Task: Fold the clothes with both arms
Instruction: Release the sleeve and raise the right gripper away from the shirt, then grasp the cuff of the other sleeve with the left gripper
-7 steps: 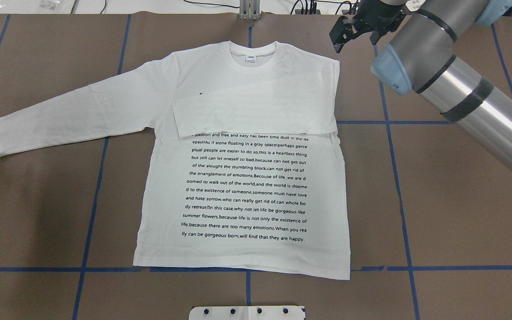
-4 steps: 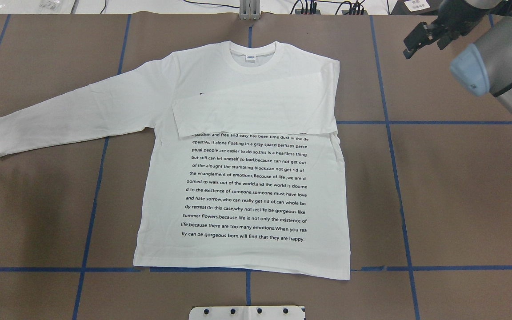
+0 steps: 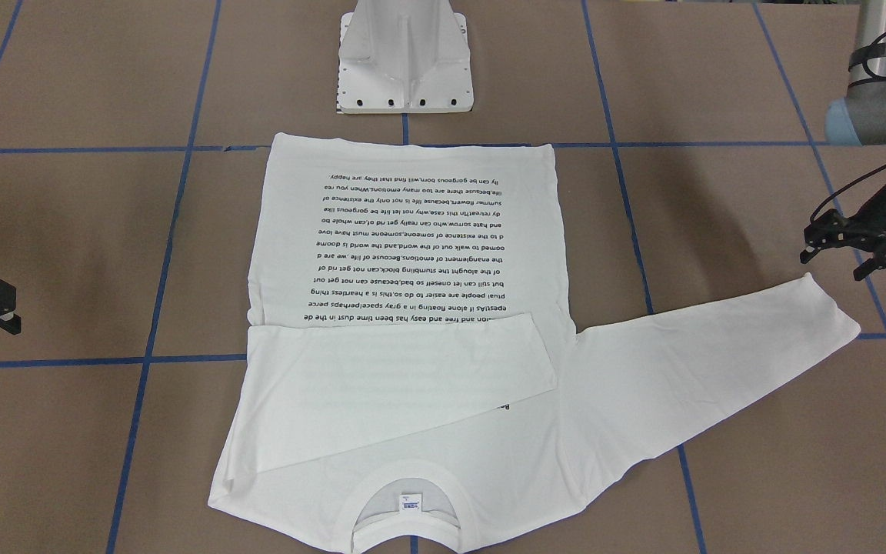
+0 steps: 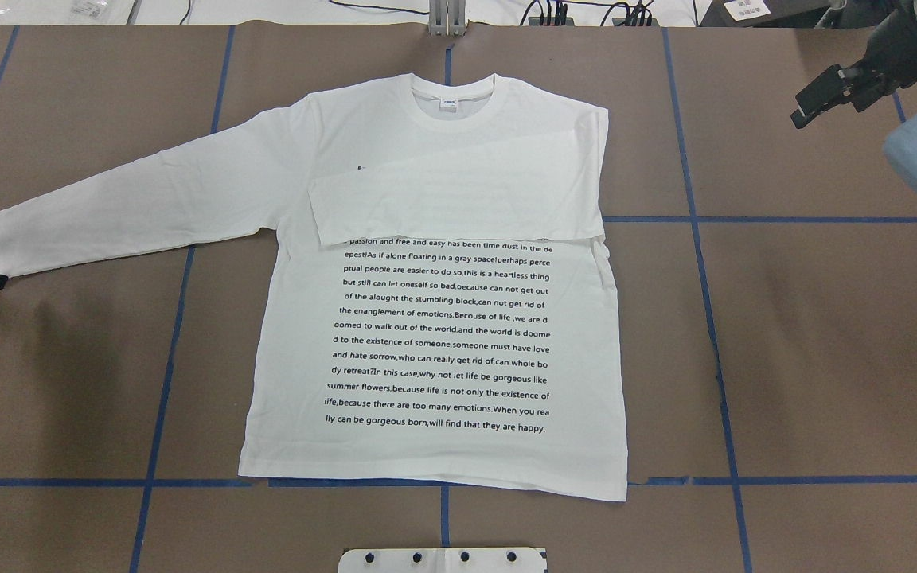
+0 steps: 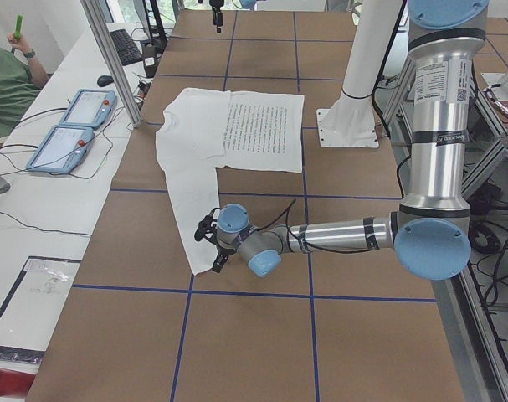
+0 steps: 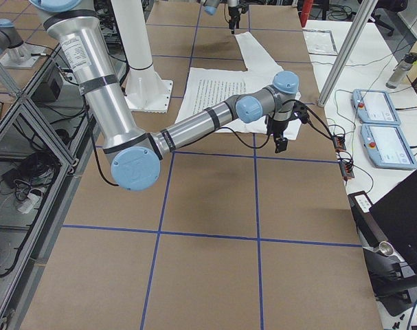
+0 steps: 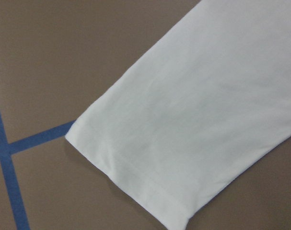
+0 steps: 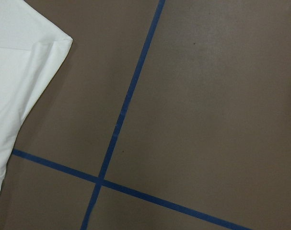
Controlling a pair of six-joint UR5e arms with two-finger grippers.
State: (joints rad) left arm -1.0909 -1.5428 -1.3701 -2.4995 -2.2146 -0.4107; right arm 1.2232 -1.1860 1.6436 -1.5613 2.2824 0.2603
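Brown table: left pincer spread, empty, beside T-shirt cuff.

The white T-shirt carries a block of black text down its front, legible from overhead. The first visible line reads "passion and free and easy has been time dust in the de". Lower down stands "but still can let oneself so bad,because can not get out". The last line is "lly can be gorgeous born,will find that they are happy." The folded sleeve hides the lines above the first visible one. The neck label is too small to read.
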